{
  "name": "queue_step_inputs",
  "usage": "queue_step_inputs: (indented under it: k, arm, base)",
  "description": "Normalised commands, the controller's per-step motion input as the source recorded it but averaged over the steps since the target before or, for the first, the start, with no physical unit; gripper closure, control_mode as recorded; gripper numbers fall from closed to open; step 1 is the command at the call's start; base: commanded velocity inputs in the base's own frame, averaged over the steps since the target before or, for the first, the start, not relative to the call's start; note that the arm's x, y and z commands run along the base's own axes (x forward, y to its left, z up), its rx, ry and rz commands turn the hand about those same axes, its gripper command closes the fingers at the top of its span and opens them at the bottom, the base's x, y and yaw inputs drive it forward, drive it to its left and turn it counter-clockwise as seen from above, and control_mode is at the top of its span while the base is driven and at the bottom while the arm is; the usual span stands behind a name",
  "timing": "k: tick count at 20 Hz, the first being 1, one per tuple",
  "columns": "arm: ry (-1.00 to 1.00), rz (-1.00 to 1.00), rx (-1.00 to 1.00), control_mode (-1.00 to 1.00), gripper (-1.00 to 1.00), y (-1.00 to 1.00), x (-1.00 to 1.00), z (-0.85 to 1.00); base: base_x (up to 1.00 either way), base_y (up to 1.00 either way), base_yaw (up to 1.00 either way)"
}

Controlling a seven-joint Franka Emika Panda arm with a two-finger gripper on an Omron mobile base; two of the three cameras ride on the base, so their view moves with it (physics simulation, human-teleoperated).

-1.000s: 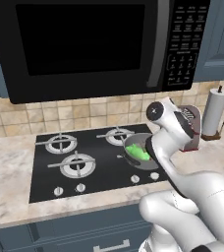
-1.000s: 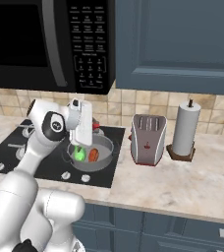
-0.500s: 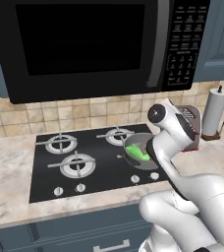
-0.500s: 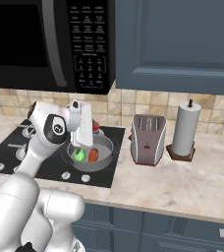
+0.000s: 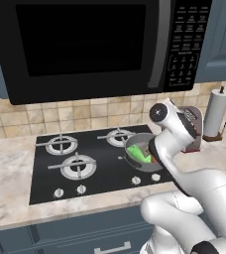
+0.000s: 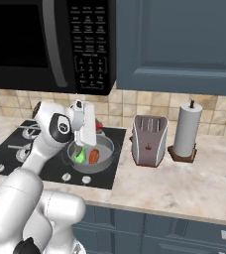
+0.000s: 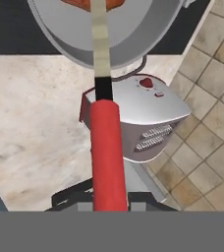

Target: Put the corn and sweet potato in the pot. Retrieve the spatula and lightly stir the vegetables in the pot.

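No readable writing anywhere. The arm arches over the stove, gripper [image 7: 109,204] pinching the spatula [image 7: 106,152] by its red handle, blade reaching into the pot [image 6: 105,156] at centre of the right base view. Corn [image 6: 79,155] and sweet potato [image 6: 93,156] lie inside. Toaster [image 6: 148,140] stands just right, counter beyond.

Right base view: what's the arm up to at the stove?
The gripper is shut on the spatula by its red handle, with the metal end reaching into the pot on the stove's front right burner. The corn and sweet potato already lie in the pot, so it looks like the stirring step. A toaster stands to the right.
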Motion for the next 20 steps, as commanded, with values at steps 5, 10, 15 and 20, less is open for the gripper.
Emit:
queue_step_inputs:
  k: [5,10,15,20]
  arm:
    - [0.00,-0.01,0.00,-1.00,1.00,-0.09,0.06,-0.28]
    - [0.00,-0.04,0.00,-1.00,1.00,-0.33,0.11,-0.17]
    - [0.00,-0.06,0.00,-1.00,1.00,-0.38,0.17,-0.37]
    - [0.00,-0.01,0.00,-1.00,1.00,-0.09,0.15,-0.03]
  base:
    - [0.00,0.00,0.00]
    - [0.00,0.00,0.00]
    - [0.00,0.00,0.00]
    - [0.00,0.00,0.00]
